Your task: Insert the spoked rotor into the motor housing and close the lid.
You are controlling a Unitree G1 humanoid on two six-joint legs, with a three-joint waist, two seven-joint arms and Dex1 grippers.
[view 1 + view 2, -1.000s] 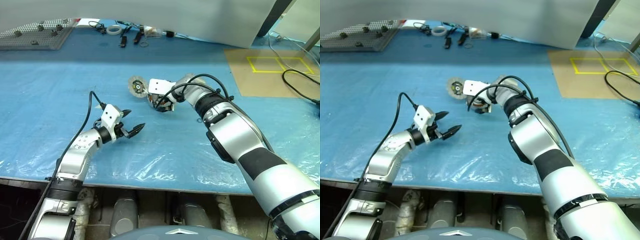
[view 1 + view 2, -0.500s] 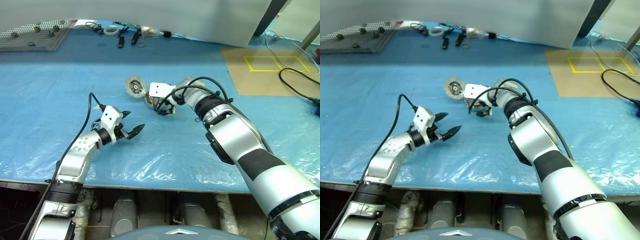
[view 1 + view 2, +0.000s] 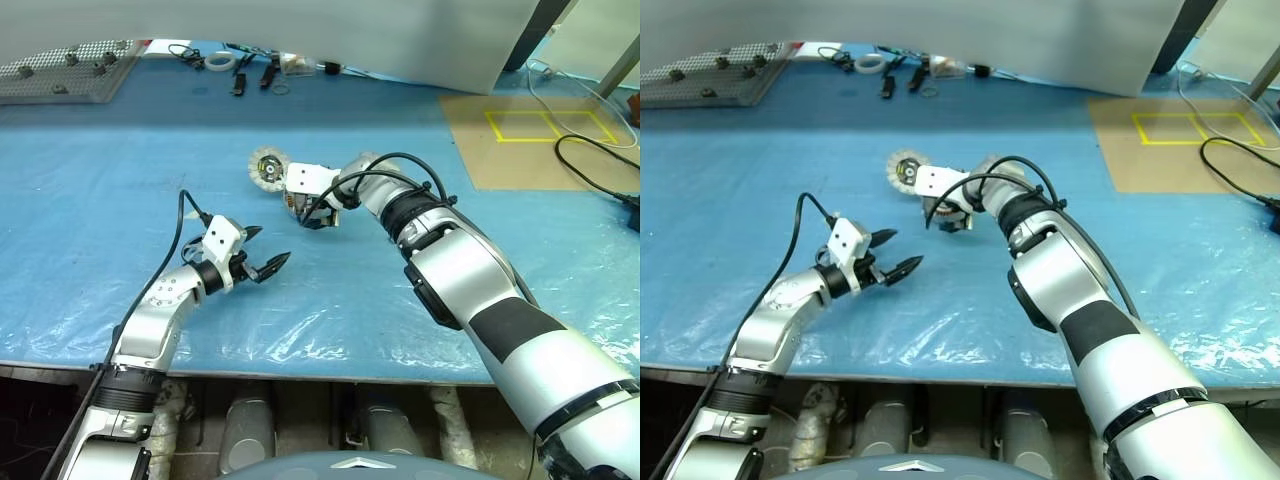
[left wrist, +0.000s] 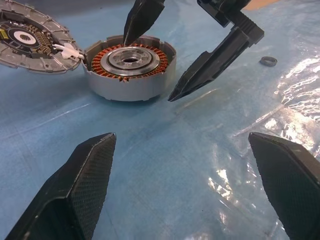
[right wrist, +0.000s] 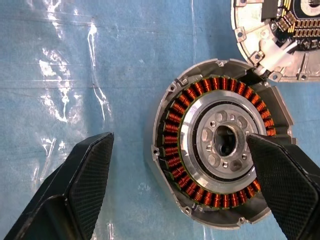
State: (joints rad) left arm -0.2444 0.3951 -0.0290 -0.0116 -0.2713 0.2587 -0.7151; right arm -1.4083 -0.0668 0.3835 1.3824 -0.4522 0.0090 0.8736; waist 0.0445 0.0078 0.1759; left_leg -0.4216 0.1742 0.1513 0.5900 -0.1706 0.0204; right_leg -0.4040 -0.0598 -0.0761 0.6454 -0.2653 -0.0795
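The motor housing [image 5: 220, 150], a round metal shell with copper windings and a silver hub, lies on the blue sheet. Touching its rim lies the lid [image 3: 267, 165], segmented face up [image 4: 30, 42]. My right gripper [image 4: 147, 72] hangs open above the housing, pointing steeply down. One of its fingers [image 5: 285, 185] is over the hub and the other is over the sheet beside the shell. My left gripper [image 3: 268, 247] is open and empty, held low in front of the housing and aimed at it. The spoked rotor is partly hidden behind my left gripper.
A small metal ring [image 4: 268, 61] lies on the sheet near the housing. At the far edge are a grey pegboard [image 3: 60, 70] and loose tools with a tape roll [image 3: 240, 70]. A brown board with a yellow square [image 3: 540, 140] and cables [image 3: 600, 160] lie at the right.
My right gripper has shifted slightly left over the housing, toward the lid. The left gripper has stayed in place, and both remain open.
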